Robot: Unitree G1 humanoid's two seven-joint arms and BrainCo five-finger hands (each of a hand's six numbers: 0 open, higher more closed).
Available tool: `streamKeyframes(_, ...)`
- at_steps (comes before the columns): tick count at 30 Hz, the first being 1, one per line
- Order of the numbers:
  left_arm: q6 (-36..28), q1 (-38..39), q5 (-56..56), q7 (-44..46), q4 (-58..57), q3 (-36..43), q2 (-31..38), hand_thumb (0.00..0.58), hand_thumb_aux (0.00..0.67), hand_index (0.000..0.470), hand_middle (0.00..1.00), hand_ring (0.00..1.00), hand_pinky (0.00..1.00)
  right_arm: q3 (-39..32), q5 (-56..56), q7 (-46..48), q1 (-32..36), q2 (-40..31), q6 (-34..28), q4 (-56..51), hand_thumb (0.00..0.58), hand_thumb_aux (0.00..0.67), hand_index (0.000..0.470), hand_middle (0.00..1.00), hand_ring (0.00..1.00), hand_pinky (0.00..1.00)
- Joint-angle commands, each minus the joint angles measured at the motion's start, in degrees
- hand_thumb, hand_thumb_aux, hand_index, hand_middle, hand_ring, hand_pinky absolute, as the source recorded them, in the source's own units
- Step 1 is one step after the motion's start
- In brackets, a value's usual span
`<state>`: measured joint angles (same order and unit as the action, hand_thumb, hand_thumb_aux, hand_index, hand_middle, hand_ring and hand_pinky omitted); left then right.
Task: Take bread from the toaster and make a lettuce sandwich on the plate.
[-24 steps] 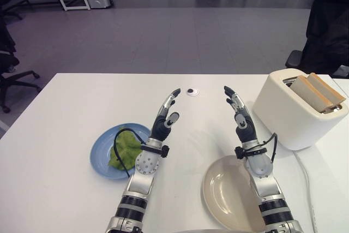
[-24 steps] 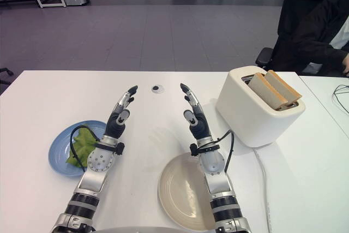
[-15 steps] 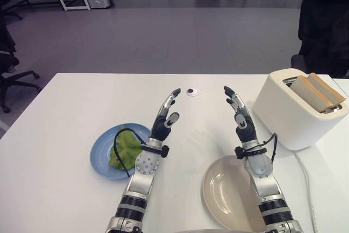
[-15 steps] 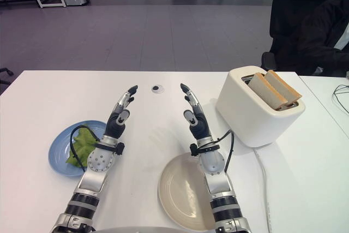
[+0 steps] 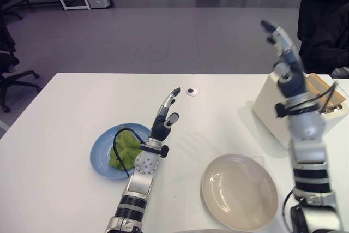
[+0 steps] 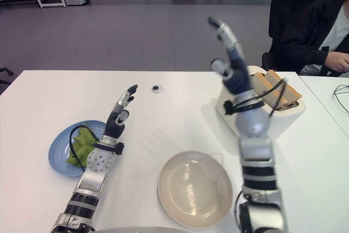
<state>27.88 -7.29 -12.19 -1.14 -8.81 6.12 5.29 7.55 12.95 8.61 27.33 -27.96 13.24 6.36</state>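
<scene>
Left eye view and right eye view, one scene. Two tan bread slices (image 6: 284,88) stand side by side, tilted, in the slots of a cream-white toaster (image 5: 266,106) at the right rear of the white table (image 5: 54,135), their upper halves projecting above the slots. The right hand (image 6: 231,61) is raised high above the table just beside the toaster, fingers extended and spread, holding nothing; its forearm and black wrist cable cross in front of the toaster and part of the bread. An empty cream plate (image 5: 240,190) lies at the near edge, in front of the toaster. The left hand (image 5: 164,118) is held well above the table centre, fingers straight, empty. Left of it, crumpled green lettuce (image 5: 124,148) lies on a blue plate (image 5: 98,159), with a black wrist cable looping over it. A small round disc (image 5: 190,91) sits in the tabletop behind the left hand.
</scene>
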Motion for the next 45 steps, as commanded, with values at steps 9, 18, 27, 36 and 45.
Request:
streamKeyframes(9, -0.7, -0.1, 0.4, 0.4, 0.9, -0.2, 0.4, 0.0, 0.0, 0.0, 0.0, 0.0, 0.0, -7.2, 34.3, -4.8, 13.1, -35.6, -4.1, -33.9, 0.0, 0.0, 0.0, 0.0, 0.0, 0.0)
streamKeyframes(18, -0.9, -0.4, 0.8, 0.8, 0.8, -0.4, 0.6, 0.0, 0.0, 0.0, 0.0, 0.0, 0.0, -16.6, 35.6, -3.5, 15.6, -36.9, 0.5, -50.2, 0.0, 0.0, 0.0, 0.0, 0.0, 0.0)
streamKeyframes(27, -0.8, -0.3, 0.7, 0.7, 0.1, -0.6, 0.8, 0.0, 0.0, 0.0, 0.0, 0.0, 0.0, -21.3, 33.7, -2.9, 15.0, -34.5, 4.8, -55.2, 0.092, 0.055, 0.039, 0.0, 0.0, 0.0)
streamKeyframes(36, -0.6, -0.4, 0.5, 0.3, -1.2, -1.1, 1.1, 0.0, 0.0, 0.0, 0.0, 0.0, 0.0, -21.8, 29.1, 0.6, 12.5, -32.8, 6.9, -52.3, 0.58, 0.67, 0.47, 0.0, 0.0, 0.0)
streamKeyframes(45, -0.3, -0.9, 0.2, 0.2, -2.0, -1.1, 1.0, 0.0, 0.0, 0.0, 0.0, 0.0, 0.0, -15.7, 29.3, -16.1, 17.5, -34.7, 4.2, -45.5, 0.58, 0.67, 0.47, 0.0, 0.0, 0.0)
